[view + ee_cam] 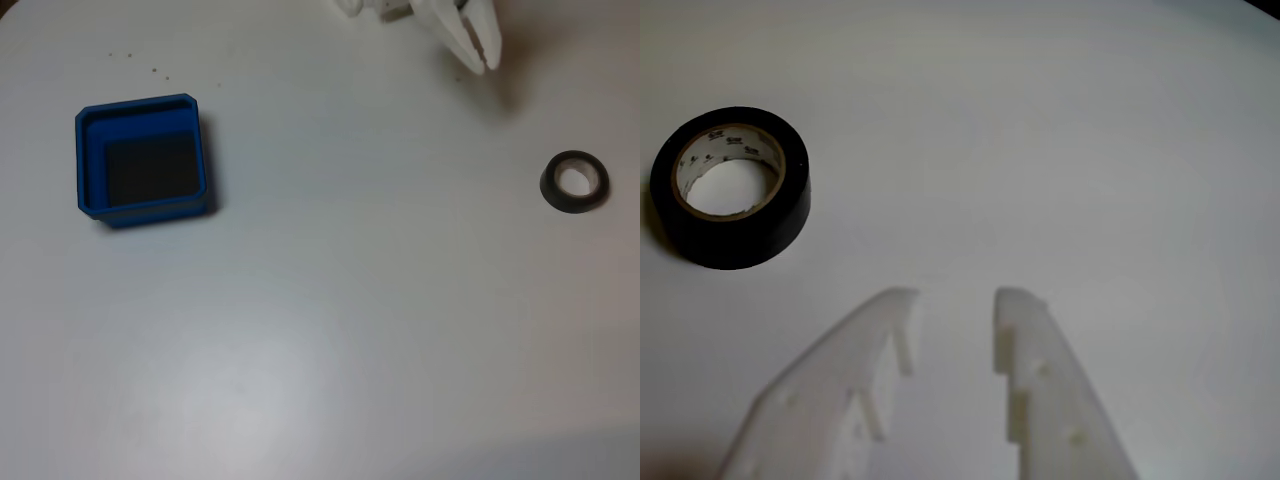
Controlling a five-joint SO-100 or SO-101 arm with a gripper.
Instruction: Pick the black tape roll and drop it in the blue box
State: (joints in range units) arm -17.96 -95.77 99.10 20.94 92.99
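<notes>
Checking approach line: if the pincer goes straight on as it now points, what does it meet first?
Likely bare table. In the wrist view the open pincer points past the black tape roll, which lies off to the left. Depth unclear.

White plastic arm, tapered notched jaws

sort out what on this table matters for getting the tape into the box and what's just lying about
Belongs to the job:
- black tape roll, lying flat on the table
- blue box, empty
- gripper, open, holding nothing

Just lying about:
- a few tiny dark specks on the white table
</notes>
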